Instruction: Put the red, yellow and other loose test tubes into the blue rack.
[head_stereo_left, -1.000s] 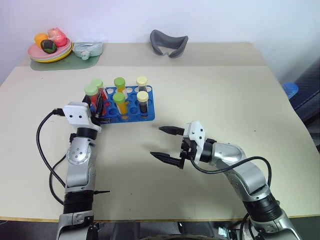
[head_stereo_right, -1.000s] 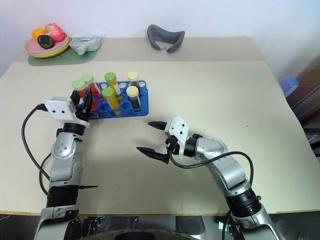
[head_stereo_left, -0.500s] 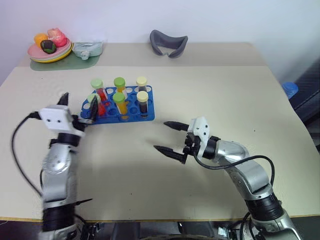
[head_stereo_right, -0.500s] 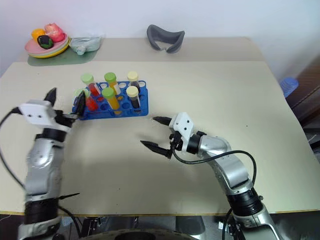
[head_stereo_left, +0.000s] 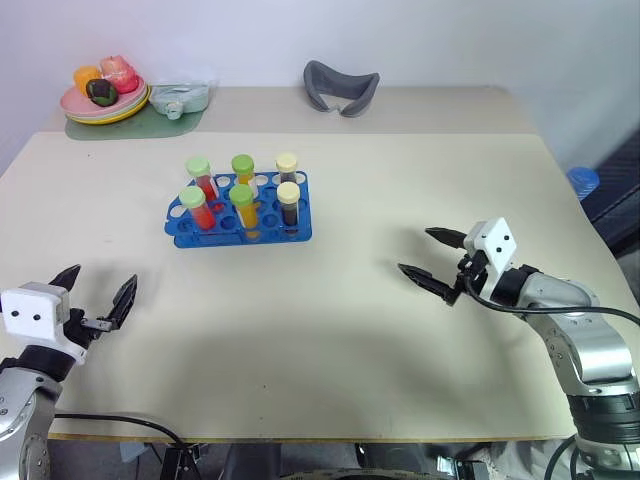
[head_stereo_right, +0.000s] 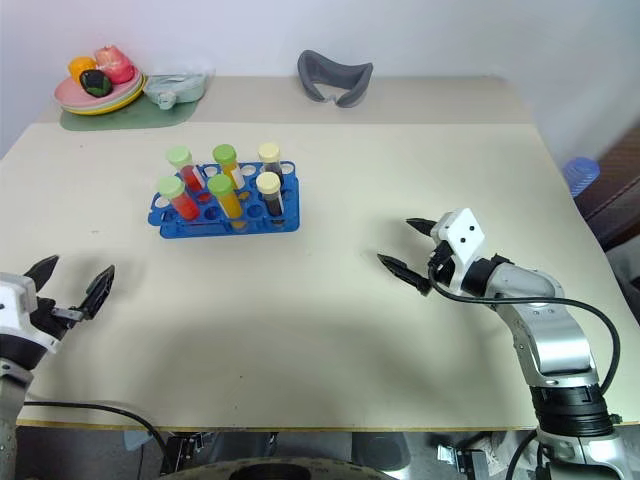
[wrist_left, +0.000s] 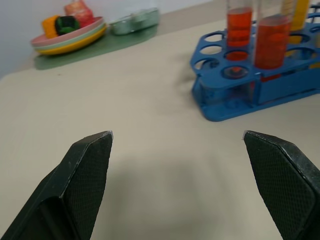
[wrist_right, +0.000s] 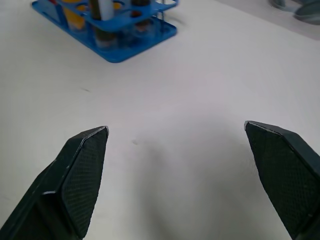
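Observation:
The blue rack (head_stereo_left: 238, 218) stands left of the table's middle. Several test tubes stand upright in it: two red ones (head_stereo_left: 199, 176) with light-green caps, two yellow-orange ones (head_stereo_left: 243, 202) with green caps, and two dark ones (head_stereo_left: 288, 197) with pale-yellow caps. My left gripper (head_stereo_left: 98, 290) hangs open and empty by the near-left table edge, well away from the rack. Its wrist view shows the rack (wrist_left: 240, 85) ahead with red tubes (wrist_left: 272, 42). My right gripper (head_stereo_left: 417, 250) is open and empty over the right of the table, pointing left toward the rack (wrist_right: 117, 35).
A plate of toy food (head_stereo_left: 100, 92) on a green mat and a pale-green object (head_stereo_left: 181, 98) sit at the far left corner. A grey curved tray (head_stereo_left: 340, 86) lies at the far edge. A blue object (head_stereo_left: 582, 180) stands beyond the table's right edge.
My left gripper opened, let go of a red tube in the rack, and drew back to the near-left edge. The right gripper swung right, still open.

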